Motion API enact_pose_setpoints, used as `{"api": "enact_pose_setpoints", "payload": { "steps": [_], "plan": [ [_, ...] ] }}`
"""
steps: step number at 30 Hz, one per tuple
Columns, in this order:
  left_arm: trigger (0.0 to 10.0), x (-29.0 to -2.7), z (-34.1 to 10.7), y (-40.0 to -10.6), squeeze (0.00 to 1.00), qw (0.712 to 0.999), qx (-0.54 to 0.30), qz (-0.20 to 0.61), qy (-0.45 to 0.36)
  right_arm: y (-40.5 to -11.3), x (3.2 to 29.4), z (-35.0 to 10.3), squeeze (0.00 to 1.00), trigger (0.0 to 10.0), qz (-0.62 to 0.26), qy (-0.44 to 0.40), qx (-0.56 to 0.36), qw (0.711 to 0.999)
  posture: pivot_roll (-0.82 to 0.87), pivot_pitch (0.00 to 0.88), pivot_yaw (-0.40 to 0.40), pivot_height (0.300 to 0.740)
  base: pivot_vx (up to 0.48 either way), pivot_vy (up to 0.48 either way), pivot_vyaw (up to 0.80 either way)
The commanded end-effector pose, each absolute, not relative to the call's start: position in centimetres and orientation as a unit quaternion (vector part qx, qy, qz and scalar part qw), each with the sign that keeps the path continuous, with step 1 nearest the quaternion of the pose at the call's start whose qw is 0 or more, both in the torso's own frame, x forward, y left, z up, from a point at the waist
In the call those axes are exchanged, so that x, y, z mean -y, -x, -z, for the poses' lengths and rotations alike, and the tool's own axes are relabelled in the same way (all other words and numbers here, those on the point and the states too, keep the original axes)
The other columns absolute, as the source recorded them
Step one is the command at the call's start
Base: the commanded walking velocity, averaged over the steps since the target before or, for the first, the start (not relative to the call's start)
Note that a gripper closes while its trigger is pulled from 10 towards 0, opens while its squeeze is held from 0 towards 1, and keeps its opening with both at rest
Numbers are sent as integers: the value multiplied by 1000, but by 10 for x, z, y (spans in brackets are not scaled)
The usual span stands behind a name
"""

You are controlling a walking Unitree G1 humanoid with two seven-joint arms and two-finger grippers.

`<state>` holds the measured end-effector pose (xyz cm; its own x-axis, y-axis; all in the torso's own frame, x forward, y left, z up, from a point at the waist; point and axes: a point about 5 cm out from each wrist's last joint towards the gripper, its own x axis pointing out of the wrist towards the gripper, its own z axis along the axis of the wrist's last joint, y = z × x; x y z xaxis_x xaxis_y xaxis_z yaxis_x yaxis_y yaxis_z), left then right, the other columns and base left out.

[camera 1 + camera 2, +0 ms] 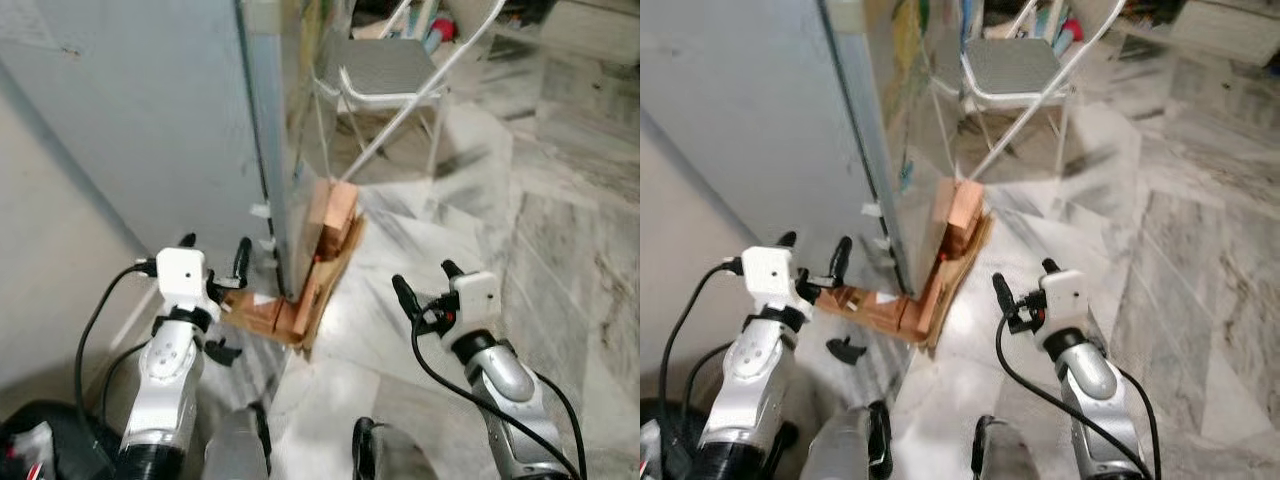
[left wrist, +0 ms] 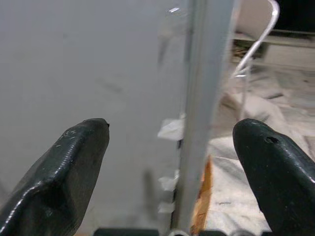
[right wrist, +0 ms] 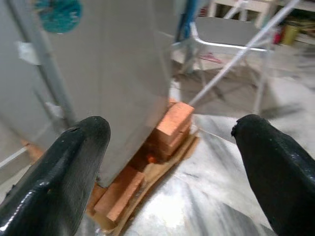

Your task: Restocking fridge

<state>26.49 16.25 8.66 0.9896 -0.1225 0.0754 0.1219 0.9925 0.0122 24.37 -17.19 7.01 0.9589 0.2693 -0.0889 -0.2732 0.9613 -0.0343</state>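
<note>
Two silver arms reach forward at the bottom of the head view, each ending in a tool with two long black fingers. On the left, the left tool (image 1: 214, 243) has its fingers spread wide and holds nothing; it hovers just in front of the lower corner of the fridge (image 1: 150, 110), a tall grey box with its door closed. From the left wrist, the fingers (image 2: 64, 172) frame the fridge's grey side and its vertical front edge, with a gap between the tips and the metal.

On the right, the right tool (image 1: 424, 276) is also wide apart and empty, held over the marble floor (image 1: 560, 200), well apart from the fridge. Its wrist view looks between the fingertips (image 3: 69, 162) at the fridge's lower corner.

The fridge stands on orange bricks (image 3: 173, 123) stacked under that corner, with more bricks (image 1: 260, 310) along the base near the left tool. Flattened cardboard (image 1: 335, 275) lies under and beside the bricks on the floor.

Beyond the fridge, a white folding chair (image 1: 385, 70) with a grey seat stands on the marble. A small teal round thing (image 3: 59, 14) is stuck on the fridge's door. Black cables run from both wrists back along the arms.
</note>
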Motion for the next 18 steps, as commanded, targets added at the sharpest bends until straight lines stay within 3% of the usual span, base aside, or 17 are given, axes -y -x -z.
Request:
{"api": "enact_pose_setpoints", "payload": {
  "steps": [1,4,10,18],
  "plan": [
    [10000,-165,-92,-265,0,997,44,59,-5,-243,174,-69,0,10000,-131,27,-43,990,86,127,-14,740,330,0,-638],
    [10000,-164,-97,-264,0,997,41,59,-6,-243,173,-70,0,10000,-130,27,-43,990,84,127,-14,740,330,0,-552],
    [10000,-161,-100,-261,0,997,33,63,-4,-244,173,-70,0,10000,-128,27,-45,990,77,125,-10,740,310,0,0],
    [10000,-163,-102,-258,0,999,29,41,-6,-244,173,-70,0,10000,-126,28,-46,991,79,122,-12,740,0,0,0]
  ]
}}
